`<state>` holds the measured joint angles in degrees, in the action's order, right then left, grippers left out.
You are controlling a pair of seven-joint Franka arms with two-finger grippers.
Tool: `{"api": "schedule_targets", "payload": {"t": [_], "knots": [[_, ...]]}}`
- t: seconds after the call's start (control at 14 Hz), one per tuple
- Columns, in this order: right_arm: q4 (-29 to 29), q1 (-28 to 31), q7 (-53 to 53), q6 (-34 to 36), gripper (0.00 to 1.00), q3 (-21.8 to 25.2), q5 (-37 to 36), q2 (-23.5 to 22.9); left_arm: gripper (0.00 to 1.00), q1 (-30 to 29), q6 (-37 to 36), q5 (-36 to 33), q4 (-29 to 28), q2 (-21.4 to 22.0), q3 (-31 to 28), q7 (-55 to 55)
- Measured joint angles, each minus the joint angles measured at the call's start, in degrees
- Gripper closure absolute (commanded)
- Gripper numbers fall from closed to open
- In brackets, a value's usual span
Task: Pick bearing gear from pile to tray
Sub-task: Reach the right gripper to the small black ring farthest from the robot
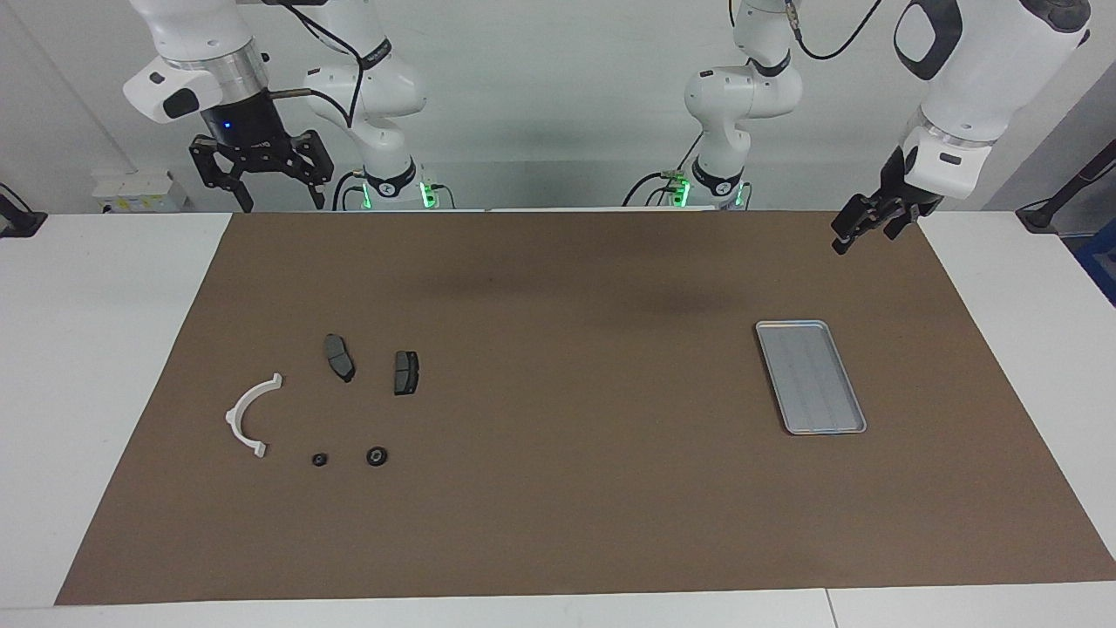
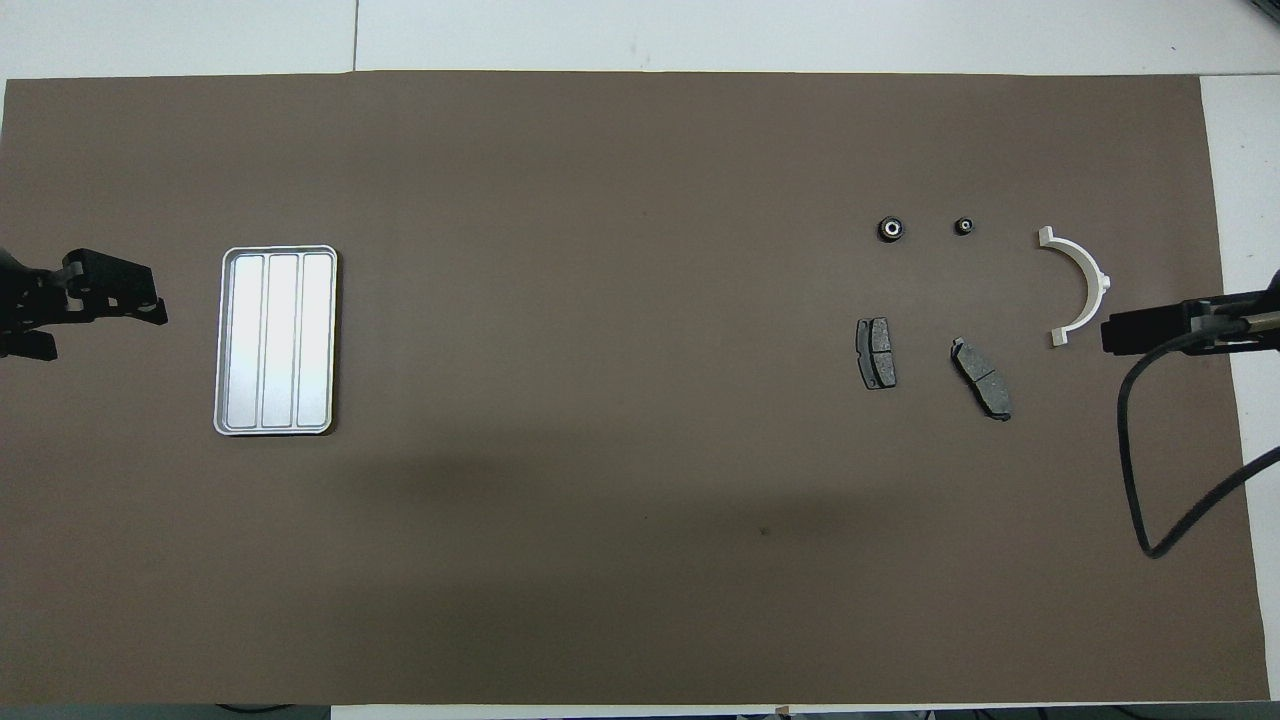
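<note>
The pile [image 1: 323, 406] lies on the brown mat [image 1: 567, 523] toward the right arm's end: a curved white half-ring [image 1: 248, 417], two flat dark pads [image 1: 339, 357], two little black round bits [image 1: 376, 455]; the shiny ridged tray [image 1: 810, 377] sits well apart, toward the left arm's end; the right gripper [image 1: 277, 202] hangs high, fingers spread wide, holding nothing; the left gripper [image 1: 854, 234] waits open above the middle of the mat's end edge

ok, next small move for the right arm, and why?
Probably bring the right gripper, open and raised at its own end of the table, out over the larger black round piece in the pile. The tray holds nothing yet; the left gripper waits near it.
</note>
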<state>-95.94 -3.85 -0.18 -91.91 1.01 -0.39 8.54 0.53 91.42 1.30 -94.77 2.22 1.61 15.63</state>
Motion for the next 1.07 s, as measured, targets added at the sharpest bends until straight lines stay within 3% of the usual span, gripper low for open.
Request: {"api": "schedule_targets", "payload": {"t": [0.21, 0.64, 1.07], "knots": [[-1.8, -1.0, 0.7, -4.0, 0.0, 0.0, 0.0, -1.5, 0.0, 0.0, 0.0, 0.0, 0.0, 0.0, 0.0, 0.0], [-7.5, -1.1, 2.3, -16.7, 0.0, 0.0, 0.0, -8.8, 0.0, 0.0, 0.0, 0.0, 0.0, 0.0, 0.0, 0.0], [-8.4, -1.3, 7.0, -28.6, 0.0, 0.0, 0.0, -21.8, 0.0, 0.0, 0.0, 0.0, 0.0, 0.0, 0.0, 0.0]]}}
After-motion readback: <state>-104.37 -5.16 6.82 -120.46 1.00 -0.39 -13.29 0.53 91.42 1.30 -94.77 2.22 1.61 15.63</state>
